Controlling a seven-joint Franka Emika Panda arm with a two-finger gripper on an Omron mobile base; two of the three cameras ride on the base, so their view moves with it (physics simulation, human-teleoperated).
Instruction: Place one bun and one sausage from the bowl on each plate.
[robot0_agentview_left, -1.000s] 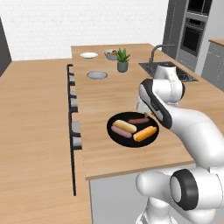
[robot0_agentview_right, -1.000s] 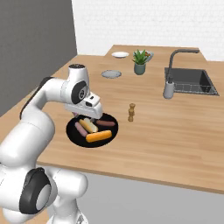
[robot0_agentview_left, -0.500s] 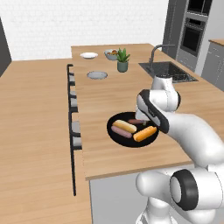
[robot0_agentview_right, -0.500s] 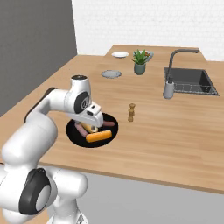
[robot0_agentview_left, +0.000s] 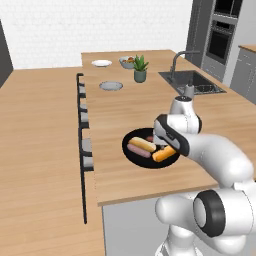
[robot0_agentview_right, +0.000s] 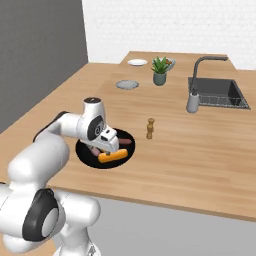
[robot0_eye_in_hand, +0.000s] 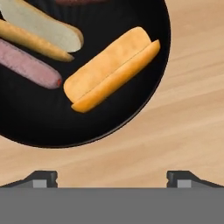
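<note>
While both plates sit bare, nothing of the task is done yet.
Near the counter's front edge, the bowl (robot0_agentview_left: 150, 148) holds two buns, the orange bun (robot0_eye_in_hand: 111, 68) and a paler one, plus sausages; the gripper (robot0_eye_in_hand: 111, 177) hangs over it, fingers spread and holding nothing. Far up the counter wait the near plate (robot0_agentview_left: 111, 86) and far plate (robot0_agentview_left: 101, 63).

bright, even, rendered light; soft faint shadows, no glare, slightly coarse and blurry detail.
</note>
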